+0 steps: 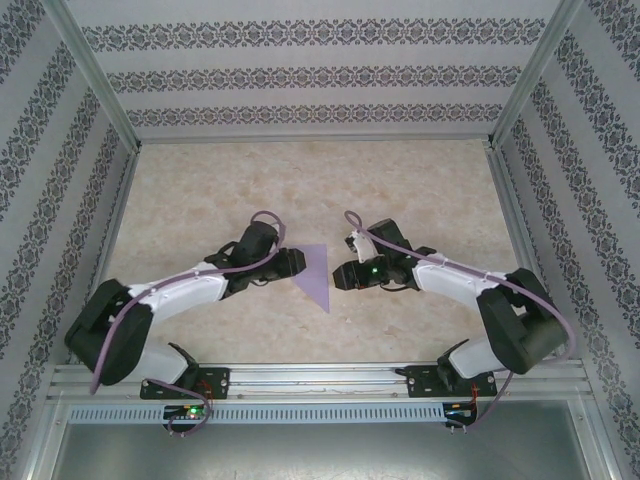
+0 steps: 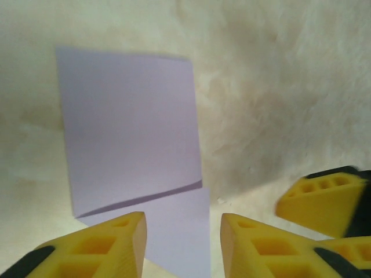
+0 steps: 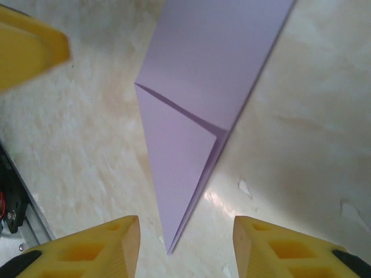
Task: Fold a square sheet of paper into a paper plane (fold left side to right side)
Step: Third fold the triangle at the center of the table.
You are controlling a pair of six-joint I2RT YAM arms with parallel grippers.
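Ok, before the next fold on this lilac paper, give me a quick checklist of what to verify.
1. The left gripper open, holding nothing: ok.
2. The right gripper open, above the pointed end: ok.
3. The lilac paper lying on the table between both grippers: ok.
4. The folded flap pressed fully flat: cannot tell.
5. The two grippers apart from each other: ok.

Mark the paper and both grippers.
paper (image 1: 318,277): top external view, its flat middle.
left gripper (image 2: 182,231): left wrist view, midway between fingertips.
right gripper (image 3: 185,231): right wrist view, midway between fingertips.
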